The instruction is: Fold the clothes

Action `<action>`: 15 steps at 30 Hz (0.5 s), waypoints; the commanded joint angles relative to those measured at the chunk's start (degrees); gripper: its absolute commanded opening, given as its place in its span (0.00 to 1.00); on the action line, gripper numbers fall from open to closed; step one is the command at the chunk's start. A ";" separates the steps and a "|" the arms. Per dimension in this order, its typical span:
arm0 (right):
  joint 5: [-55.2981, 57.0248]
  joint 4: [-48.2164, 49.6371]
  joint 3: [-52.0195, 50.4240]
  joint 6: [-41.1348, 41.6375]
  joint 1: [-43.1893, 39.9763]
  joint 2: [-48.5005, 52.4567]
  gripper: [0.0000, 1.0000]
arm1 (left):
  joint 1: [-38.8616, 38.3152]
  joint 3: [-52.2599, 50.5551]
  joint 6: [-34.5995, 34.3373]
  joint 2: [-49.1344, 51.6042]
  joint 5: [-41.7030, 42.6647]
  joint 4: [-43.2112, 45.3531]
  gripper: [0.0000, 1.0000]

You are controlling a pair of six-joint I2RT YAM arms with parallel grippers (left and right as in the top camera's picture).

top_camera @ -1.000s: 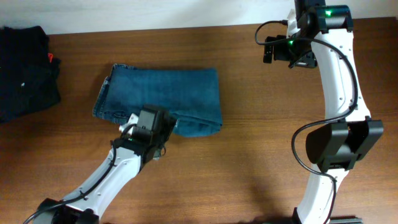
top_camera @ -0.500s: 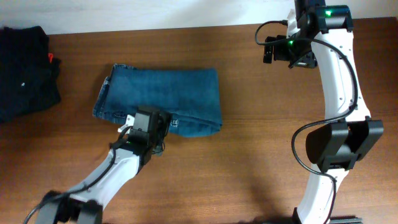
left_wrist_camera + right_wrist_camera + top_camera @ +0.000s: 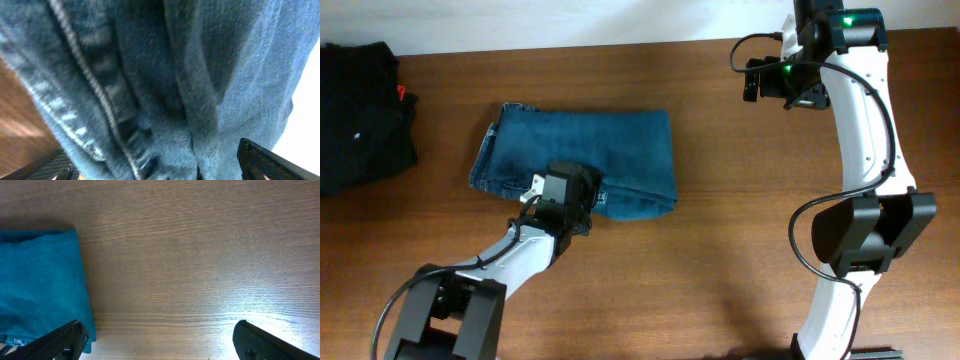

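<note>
The clothes, a pair of blue denim jeans (image 3: 590, 155), lie folded into a flat rectangle left of the table's middle. My left gripper (image 3: 570, 192) sits at their front edge. In the left wrist view denim (image 3: 165, 75) with a pale seam fills the picture. That gripper (image 3: 155, 172) is open, its fingertips (image 3: 267, 162) wide apart with cloth between them. My right gripper (image 3: 775, 80) hangs open at the back right, away from the jeans. In the right wrist view it (image 3: 160, 345) has only bare wood between its fingers, and the jeans' corner (image 3: 40, 285) lies at the left.
A black garment pile with a small red tag (image 3: 360, 110) lies at the far left back. The right arm's body (image 3: 865, 230) stands over the right side of the wooden table (image 3: 740, 250). The table's back edge meets a white wall.
My left gripper has shifted slightly right and further onto the front edge of the jeans. The right arm and the jeans have not moved.
</note>
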 commanded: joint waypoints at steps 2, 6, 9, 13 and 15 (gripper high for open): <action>0.48 0.00 -0.28 -0.37 -0.37 0.24 0.99 | 1.95 -1.84 0.59 5.07 -2.08 -0.15 0.97; 0.48 0.00 -0.28 -0.37 -0.37 0.24 0.99 | 3.41 -1.84 4.02 6.67 -1.86 2.78 0.93; 0.48 0.00 -0.28 -0.37 -0.37 0.24 0.99 | 3.63 -1.84 7.34 7.78 -1.29 5.20 0.91; 0.48 0.02 -0.28 -0.37 -0.37 0.24 0.99 | 3.63 -1.84 11.56 8.13 0.15 7.52 0.85; 0.50 0.00 -0.28 -0.37 -0.37 0.24 0.99 | 3.65 -1.84 13.57 8.11 0.15 8.31 0.82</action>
